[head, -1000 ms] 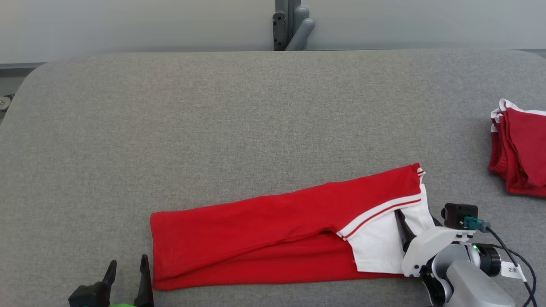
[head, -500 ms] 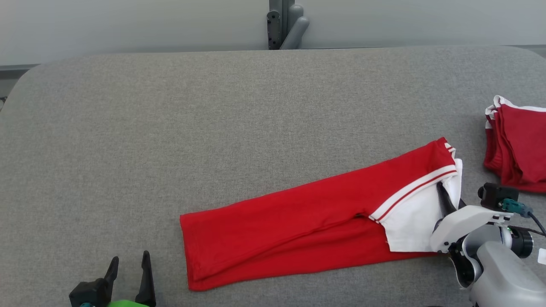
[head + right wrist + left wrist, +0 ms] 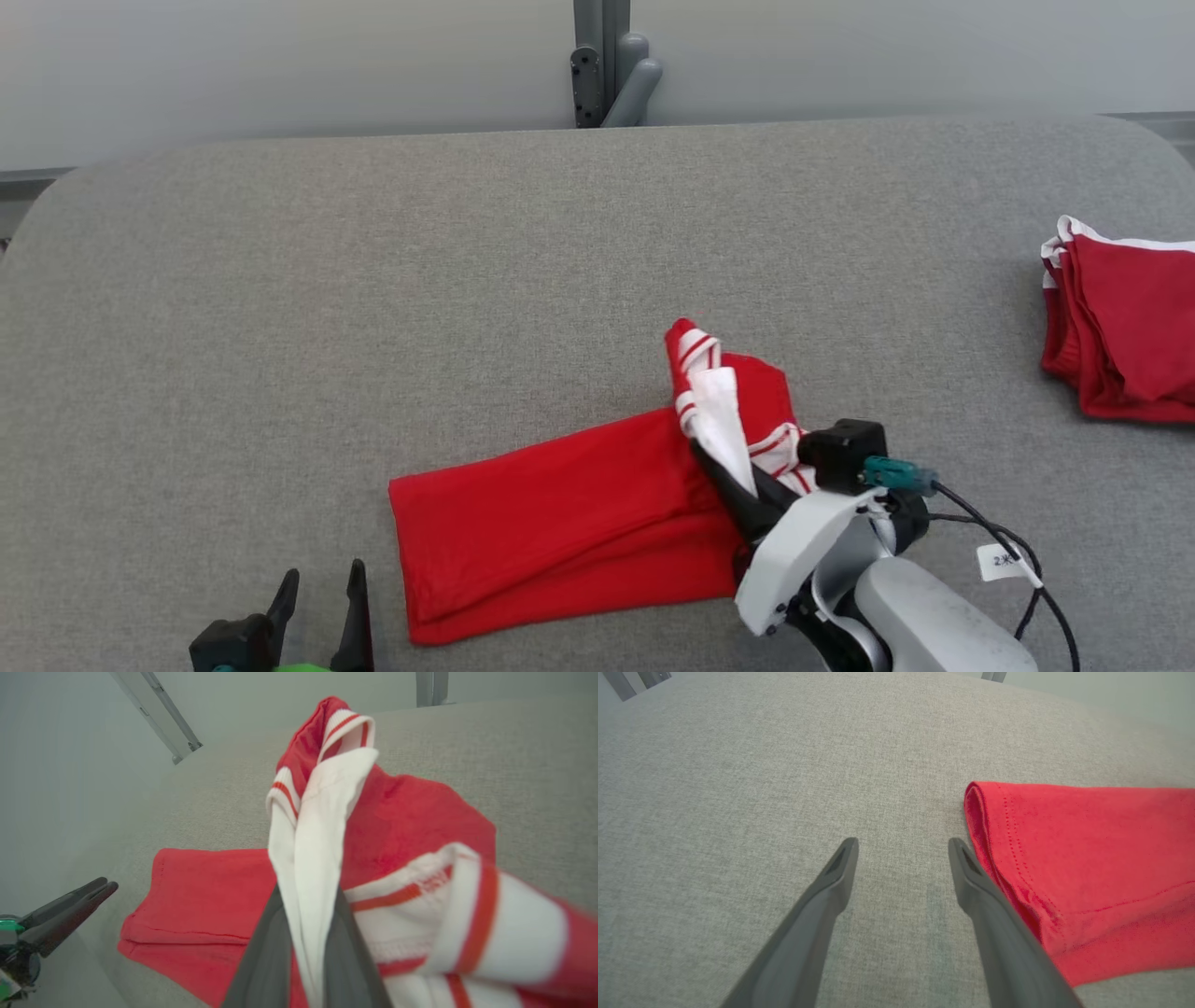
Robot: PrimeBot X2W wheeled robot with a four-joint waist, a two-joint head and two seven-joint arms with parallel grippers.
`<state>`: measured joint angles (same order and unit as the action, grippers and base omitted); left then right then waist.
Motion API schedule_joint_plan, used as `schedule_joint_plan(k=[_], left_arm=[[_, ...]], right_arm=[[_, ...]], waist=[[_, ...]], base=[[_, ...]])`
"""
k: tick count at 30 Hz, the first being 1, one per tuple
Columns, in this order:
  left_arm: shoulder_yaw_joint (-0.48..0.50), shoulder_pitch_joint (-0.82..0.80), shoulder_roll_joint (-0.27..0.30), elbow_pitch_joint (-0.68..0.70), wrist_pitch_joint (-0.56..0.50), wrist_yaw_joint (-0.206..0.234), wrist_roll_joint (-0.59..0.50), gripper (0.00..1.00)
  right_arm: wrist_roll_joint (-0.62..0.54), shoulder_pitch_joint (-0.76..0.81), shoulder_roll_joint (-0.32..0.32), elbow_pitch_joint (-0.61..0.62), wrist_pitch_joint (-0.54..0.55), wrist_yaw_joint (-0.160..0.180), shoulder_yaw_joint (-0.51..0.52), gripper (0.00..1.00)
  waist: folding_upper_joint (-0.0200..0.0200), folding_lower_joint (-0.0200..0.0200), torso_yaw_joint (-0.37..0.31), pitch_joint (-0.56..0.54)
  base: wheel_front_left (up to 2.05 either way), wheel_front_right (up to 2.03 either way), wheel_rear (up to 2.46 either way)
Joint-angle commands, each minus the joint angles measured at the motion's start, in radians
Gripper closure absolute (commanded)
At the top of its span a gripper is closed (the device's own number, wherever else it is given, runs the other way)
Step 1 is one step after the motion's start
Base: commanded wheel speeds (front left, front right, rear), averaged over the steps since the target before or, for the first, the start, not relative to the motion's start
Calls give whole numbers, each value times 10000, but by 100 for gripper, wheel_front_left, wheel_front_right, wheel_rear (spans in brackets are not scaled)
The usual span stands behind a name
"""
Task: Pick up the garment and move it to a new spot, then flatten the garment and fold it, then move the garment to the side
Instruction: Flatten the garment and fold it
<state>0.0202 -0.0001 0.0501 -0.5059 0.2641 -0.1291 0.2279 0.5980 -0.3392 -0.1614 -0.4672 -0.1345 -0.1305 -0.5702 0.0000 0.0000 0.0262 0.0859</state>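
The garment (image 3: 560,509) is red with a white, red-striped end and lies folded lengthwise on the grey table (image 3: 373,280). My right gripper (image 3: 738,490) is shut on its white end, which is lifted and bunched above the red body. The right wrist view has the white cloth (image 3: 313,858) pinched between my two dark fingers (image 3: 266,961). My left gripper (image 3: 320,597) stands open at the lower left, just left of the garment's red hem (image 3: 1064,858), with bare table between its fingers (image 3: 840,872).
A stack of folded red garments (image 3: 1120,322) sits at the table's right edge. A grey metal post (image 3: 607,65) rises behind the table's far edge. In the right wrist view my left gripper (image 3: 70,910) shows at the left.
My right gripper closed on the garment's white end, then lifted it and carried it left over the red body, so the garment now lies shorter. The camera shifted; the left gripper stayed open.
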Motion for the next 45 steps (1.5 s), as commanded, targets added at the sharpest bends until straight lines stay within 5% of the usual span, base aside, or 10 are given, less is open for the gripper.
schedule_joint_plan(k=[1,8,15,16,17,18,25,36,45], left_arm=[[-132,-8,17,-33,-6,-21,44,0],[-1021,-302,25,-155,-6,-20,271,0],[-1435,-407,26,-302,-6,-10,465,0],[-1420,-386,26,-319,-6,-10,474,0],[-1420,-371,26,-341,-6,-10,476,0],[-1432,-374,20,-347,-6,-10,468,0],[-1046,-212,17,-285,-6,-8,419,0],[-603,-276,21,98,-6,17,234,0],[-603,-280,24,97,-6,9,166,0]], right_arm=[[121,-36,-12,297,200,-1,-333,100],[492,-621,426,567,857,-1,-1987,100],[513,-1371,842,-742,652,-1,-2833,100],[548,-1444,897,-1041,544,-1,-2823,77],[439,-1580,939,-1309,445,1,-2871,26],[451,-1673,1006,-1495,314,-1,-2952,0],[1566,-2191,1064,-1199,-1026,1,-3067,0],[430,-991,645,-429,-1300,-1,433,0],[563,243,482,104,-1303,-1,-317,0]], waist=[[0,0,110,-22],[0,0,984,137],[0,0,2191,357],[0,0,2312,365],[0,0,2426,389],[0,0,2520,414],[0,0,2292,326],[0,0,1018,52],[0,0,673,12]], base=[[0,0,0],[0,0,0],[0,0,0],[0,0,0],[0,0,0],[0,0,0],[0,0,0],[0,0,0],[0,0,0]])
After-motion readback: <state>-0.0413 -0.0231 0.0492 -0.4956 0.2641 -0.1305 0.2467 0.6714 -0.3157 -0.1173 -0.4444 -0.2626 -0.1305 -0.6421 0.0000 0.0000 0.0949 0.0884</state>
